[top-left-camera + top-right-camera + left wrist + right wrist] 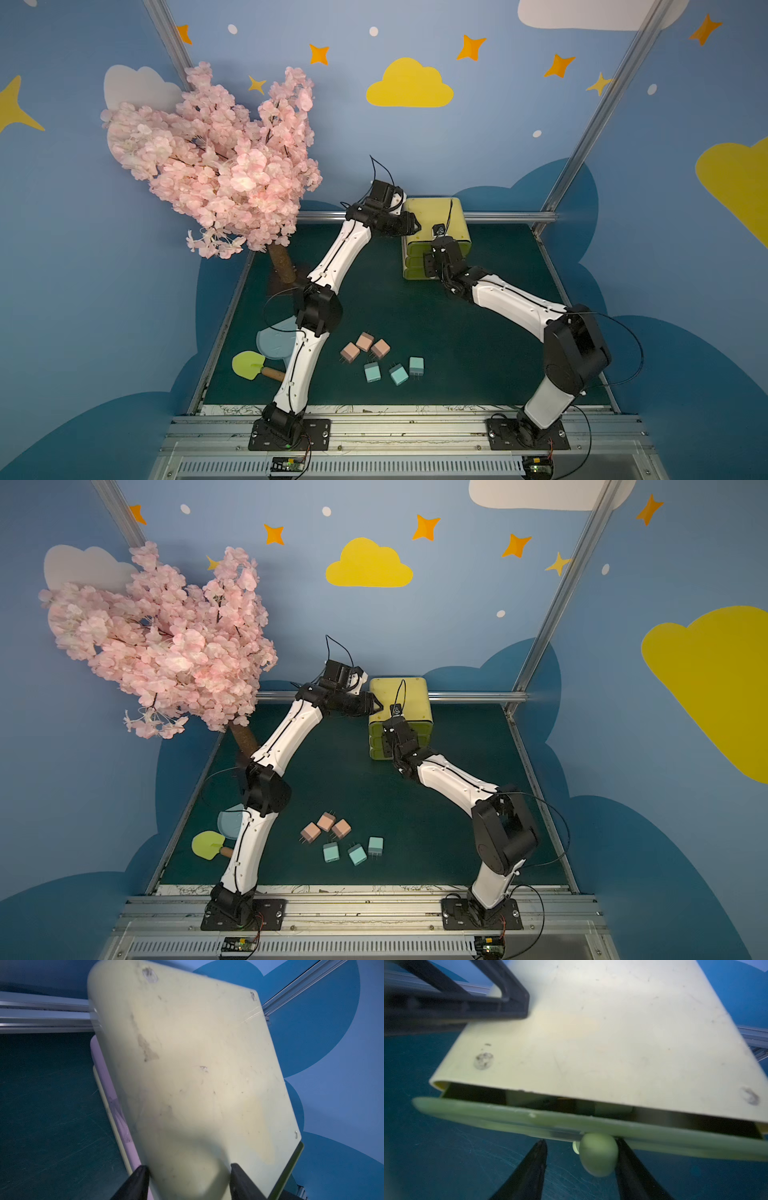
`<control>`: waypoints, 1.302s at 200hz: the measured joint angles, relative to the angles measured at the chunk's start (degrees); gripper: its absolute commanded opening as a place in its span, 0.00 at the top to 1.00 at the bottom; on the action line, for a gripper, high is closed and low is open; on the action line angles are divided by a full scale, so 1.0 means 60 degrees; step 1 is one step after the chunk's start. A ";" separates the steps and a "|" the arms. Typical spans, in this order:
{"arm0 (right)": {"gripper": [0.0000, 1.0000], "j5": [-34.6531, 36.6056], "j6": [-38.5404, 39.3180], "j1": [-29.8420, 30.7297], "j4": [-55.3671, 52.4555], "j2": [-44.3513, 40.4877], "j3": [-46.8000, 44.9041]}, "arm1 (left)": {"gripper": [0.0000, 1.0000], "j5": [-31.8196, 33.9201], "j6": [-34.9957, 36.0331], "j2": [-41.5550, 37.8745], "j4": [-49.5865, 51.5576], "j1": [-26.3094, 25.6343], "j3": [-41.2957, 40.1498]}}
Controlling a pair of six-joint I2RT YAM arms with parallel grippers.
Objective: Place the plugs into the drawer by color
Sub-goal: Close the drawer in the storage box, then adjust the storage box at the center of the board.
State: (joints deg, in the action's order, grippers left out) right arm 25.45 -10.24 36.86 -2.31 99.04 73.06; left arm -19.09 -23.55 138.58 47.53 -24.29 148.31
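The drawer (432,212), a yellow-green cabinet, stands at the back of the mat. Its top drawer (488,1111) is out by a narrow gap, and pale rounded shapes show inside. My right gripper (580,1141) is open around that drawer's round knob (598,1155). One finger touches the knob and the other stands well clear. My left gripper (188,1165) is open, its fingers straddling the cabinet top's left edge. On the mat near the front lie three peach-pink plugs (365,341) and three light blue plugs (399,374), far from both grippers.
A pink blossom tree (216,166) overhangs the back left, its trunk (282,262) standing on the mat. A pale blue plate (274,343) and a yellow-green spatula (249,365) lie at the front left, beside the left arm. A metal rail (498,216) runs behind the cabinet.
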 measured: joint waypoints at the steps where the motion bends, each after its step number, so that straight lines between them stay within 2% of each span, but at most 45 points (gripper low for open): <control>1: 0.45 0.0000 0.0000 -0.0004 0.0025 0.0007 0.0004 | 0.37 0.0000 0.0000 0.0000 0.0000 0.0000 0.0000; 65: 0.42 -0.0018 0.0033 -0.0069 0.0492 0.0295 0.0113 | 0.36 0.0109 0.0015 -0.0036 0.0007 -0.0025 0.0000; 98: 0.37 -0.0670 -0.0036 -0.0160 0.0466 -0.0146 -0.0164 | 0.31 0.0120 -0.0015 -0.0131 0.0226 -0.0025 0.0029; 134: 0.35 -0.2167 -0.0346 -0.0787 -0.0135 -0.1588 -0.0237 | 0.24 0.0259 -0.0186 -0.0215 0.0244 0.0069 0.0375; 161: 0.35 -0.3457 -0.0765 -0.2116 -0.0525 -0.1792 0.0707 | 0.24 0.0288 -0.0324 -0.0193 -0.0124 0.0266 0.0718; 186: 0.35 -0.4717 -0.1286 -0.3428 -0.0765 -0.1257 0.1701 | 0.25 0.0164 -0.0444 0.0098 -0.0503 0.0452 0.1421; 210: 0.32 -0.6073 -0.1847 -0.4422 -0.0692 -0.0448 0.2073 | 0.26 0.0000 -0.0557 0.0288 -0.1056 0.0583 0.1373; 260: 0.28 -0.8841 -0.2889 -0.5337 -0.0444 0.1603 0.2954 | 0.26 -0.0466 -0.0729 0.0943 -0.1927 0.0627 0.1045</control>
State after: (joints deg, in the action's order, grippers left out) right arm -27.59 -27.57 4.84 -4.97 108.66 90.78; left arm -21.89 -27.92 144.24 35.97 -20.53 154.58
